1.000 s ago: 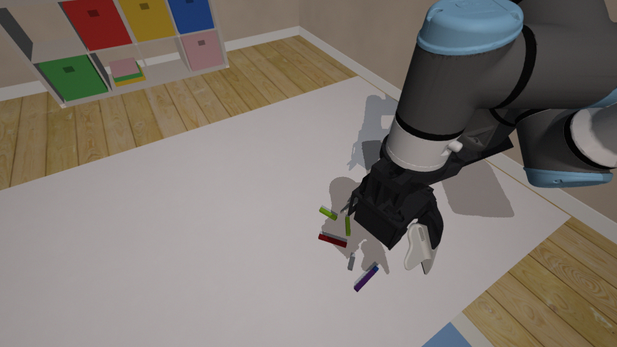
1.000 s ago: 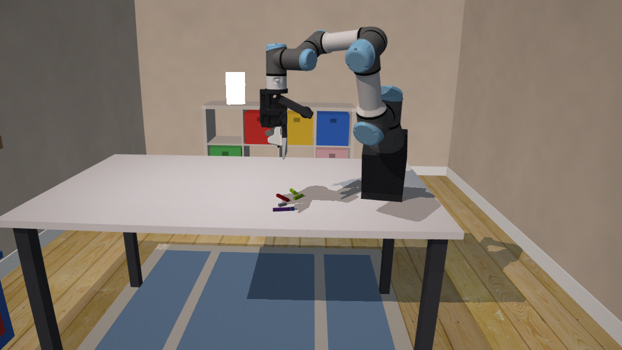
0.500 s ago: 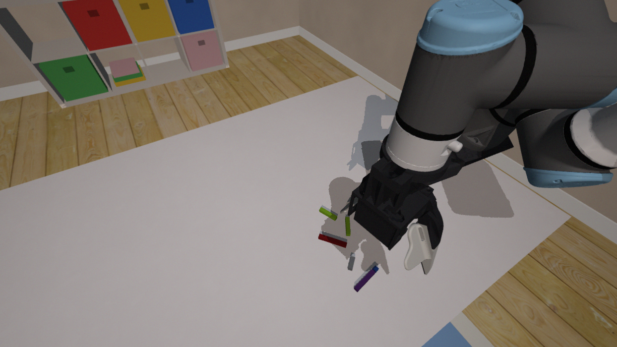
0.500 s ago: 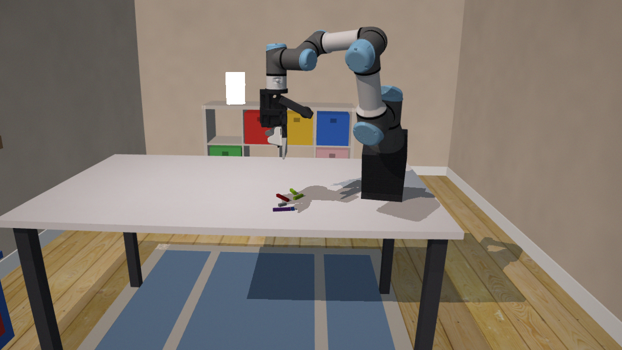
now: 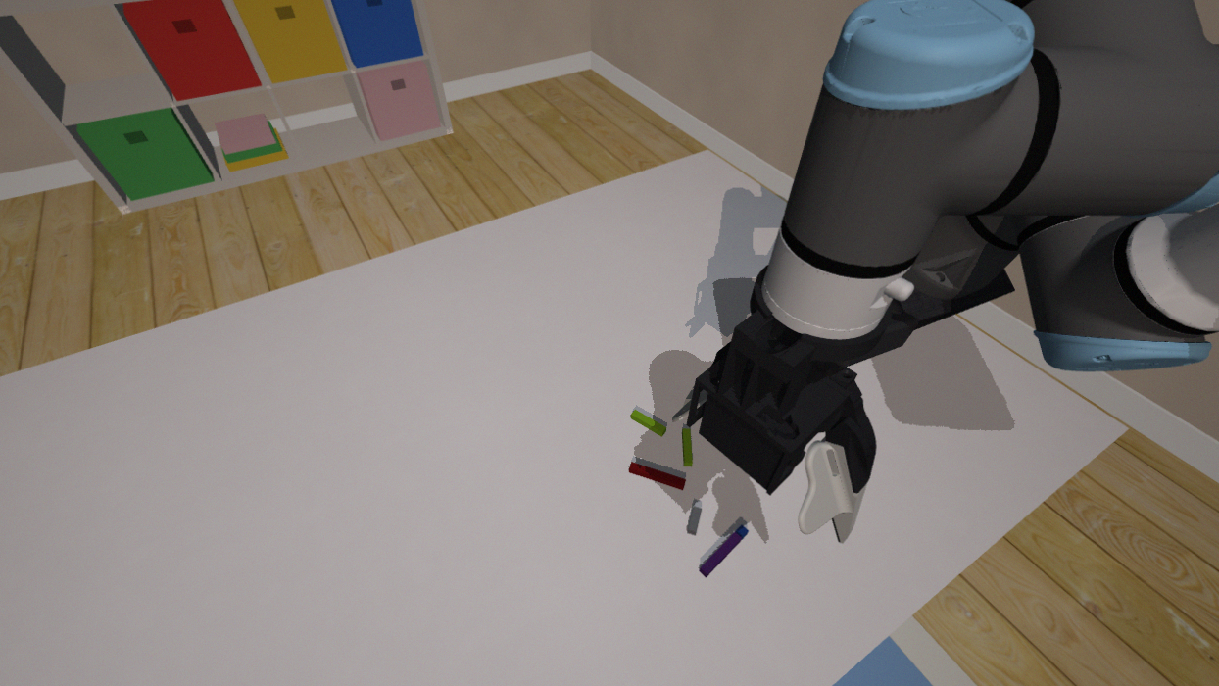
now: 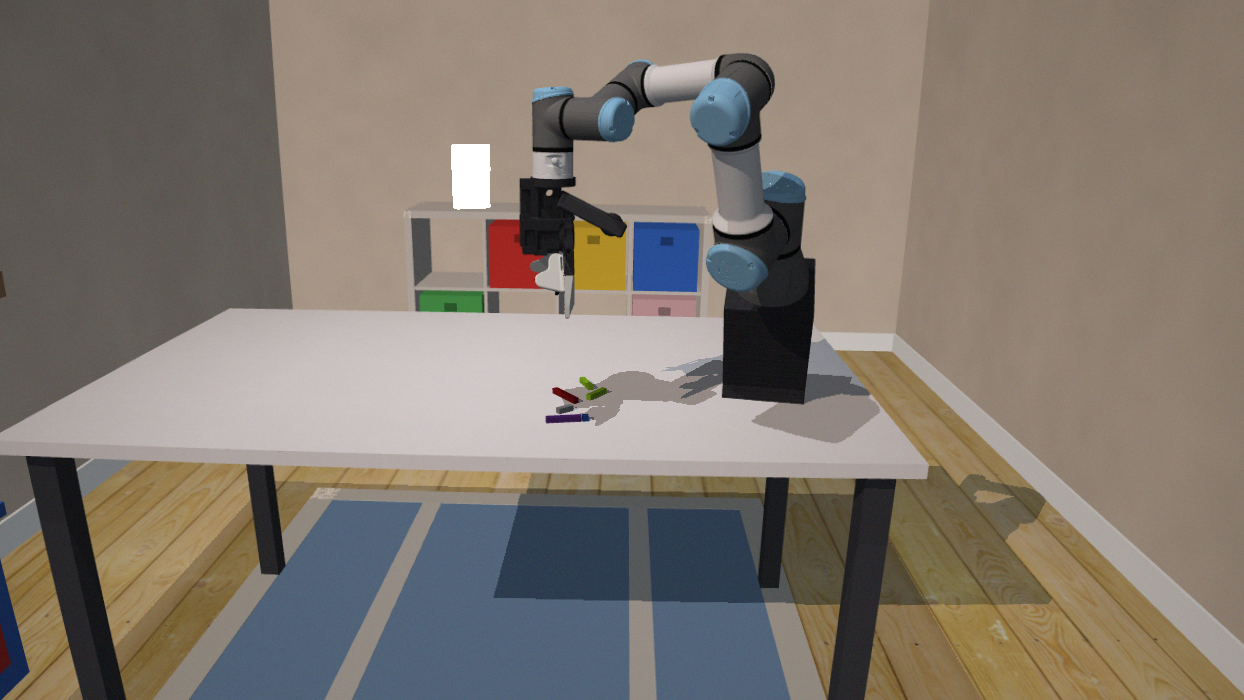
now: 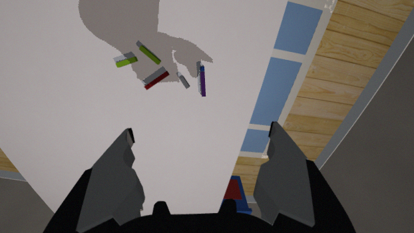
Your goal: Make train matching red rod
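The black two-jaw gripper [image 5: 771, 452] [image 6: 556, 300] [image 7: 201, 126] is raised above the white rectangular tabletop [image 5: 383, 477] [image 6: 347, 374] [image 7: 100, 116], jaws spread wide and released, nothing between them.

Train: the long purple square-sided rod [image 5: 720, 553] [image 6: 563, 418] [image 7: 203, 83] and the small blue block-like rod [image 5: 742, 531] [image 6: 585, 417] [image 7: 202, 68] lie flat in line, end to end, touching or almost touching.

Other rods: the short grey rod [image 5: 694, 517] [image 6: 564, 408] [image 7: 183, 80] lies near the purple rod, apart from it, with bare surface between. The long red rod [image 5: 656, 474] [image 6: 565, 395] [image 7: 156, 80] lies beyond the grey one, also apart. One lime rod [image 5: 687, 446] [image 6: 596, 393] [image 7: 150, 54] lies near one end of the red rod; a second lime rod [image 5: 648, 421] [image 6: 588, 383] [image 7: 126, 62] lies at an angle to the first, with a gap between them.

Edges and room: all rods lie inside the tabletop's edges. In the exterior view the purple rod is nearest the front edge, set back from it. A broad open stretch extends left of the group there; to the right, well apart, stands the black block-shaped arm base [image 6: 765, 356].

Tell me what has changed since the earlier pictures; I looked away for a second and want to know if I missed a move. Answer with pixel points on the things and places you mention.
Nothing visibly changed. The tool [image 5: 762, 465] [image 7: 201, 126] is open above the table, and the purple rod [image 5: 720, 553] [image 6: 562, 418] [image 7: 203, 84] and blue rod [image 5: 742, 530] [image 6: 585, 417] [image 7: 202, 68] lie end to end as before. The red, grey and two lime rods also stayed put.
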